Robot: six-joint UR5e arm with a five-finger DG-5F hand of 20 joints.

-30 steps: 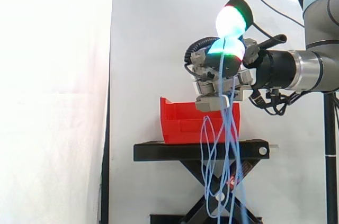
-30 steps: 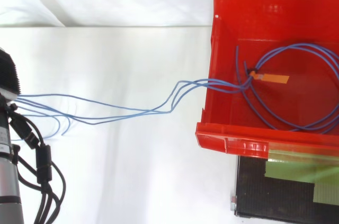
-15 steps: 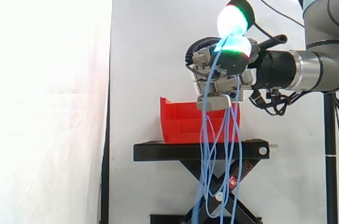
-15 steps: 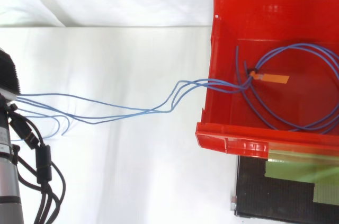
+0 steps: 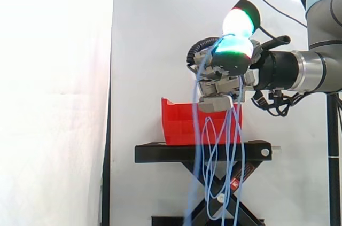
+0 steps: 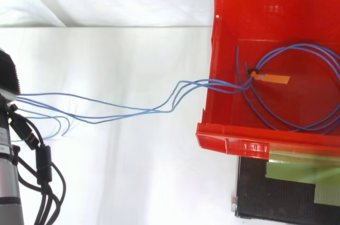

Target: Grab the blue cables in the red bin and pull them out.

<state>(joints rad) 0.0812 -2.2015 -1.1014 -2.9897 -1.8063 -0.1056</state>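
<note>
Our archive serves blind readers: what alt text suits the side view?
A robot hand, fingers curled round blue cables, appears above a red bin on a black stand; loose strands hang down past the stand.

In the side view we find the hand (image 5: pixel 224 79) slightly turned compared with a second ago: its upper glowing fingertip (image 5: pixel 238 22) now sits a little further right. The blue cables (image 5: pixel 231 146) hanging from it have swung. One strand, which earlier fell close among the others, now bows out to the left from the top of the hand. It runs down, blurred, across the front of the red bin (image 5: pixel 179 124) and past the black stand (image 5: pixel 160 154), reaching the bottom edge left of the bundle. The other strands hang beneath the hand much as before.
</note>
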